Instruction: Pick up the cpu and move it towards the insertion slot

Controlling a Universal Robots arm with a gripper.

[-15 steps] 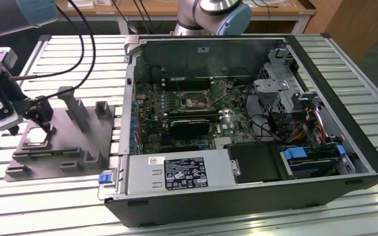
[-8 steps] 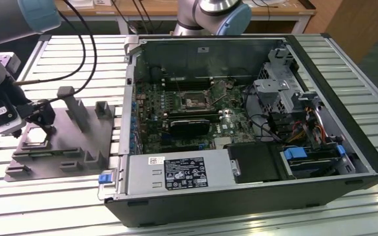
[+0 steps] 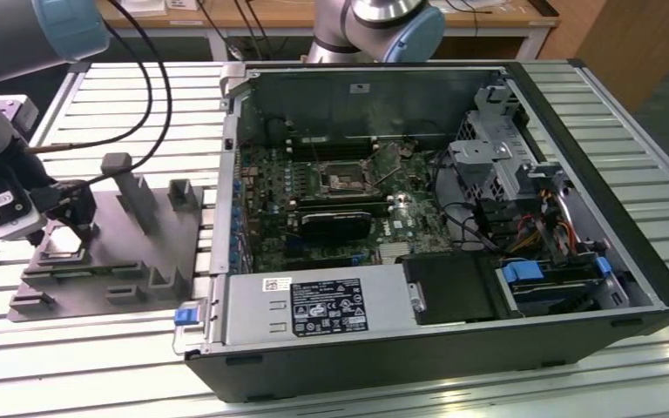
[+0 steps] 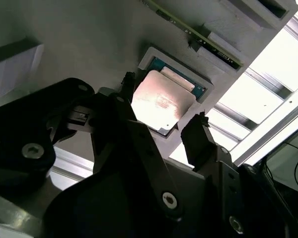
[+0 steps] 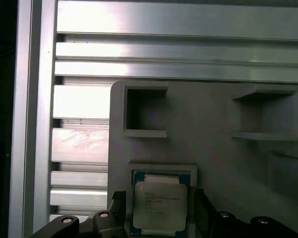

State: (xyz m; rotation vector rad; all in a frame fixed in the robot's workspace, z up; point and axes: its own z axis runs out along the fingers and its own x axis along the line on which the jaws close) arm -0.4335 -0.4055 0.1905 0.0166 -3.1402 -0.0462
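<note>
While the cpu (image 5: 159, 206) lies flat in a shallow square pocket (image 5: 188, 171) of the grey fixture (image 5: 213, 139), the gripper (image 5: 158, 197) hangs just over it, fingers (image 4: 201, 136) spread wide. One stands beside each of two opposite edges, with a thin gap at each. The other two edges are bare, with the pocket rim close around them. In the exterior view the fixture sits on the slatted counter (image 3: 91, 96) at that view's left, with upright posts (image 3: 125, 187) near the gripper. The slot (image 3: 344, 181) is well apart, low inside the open case (image 3: 347, 370). The case's near wall (image 3: 227, 174) stands between, and a black card (image 3: 334, 225) lies just beside the slot
</note>
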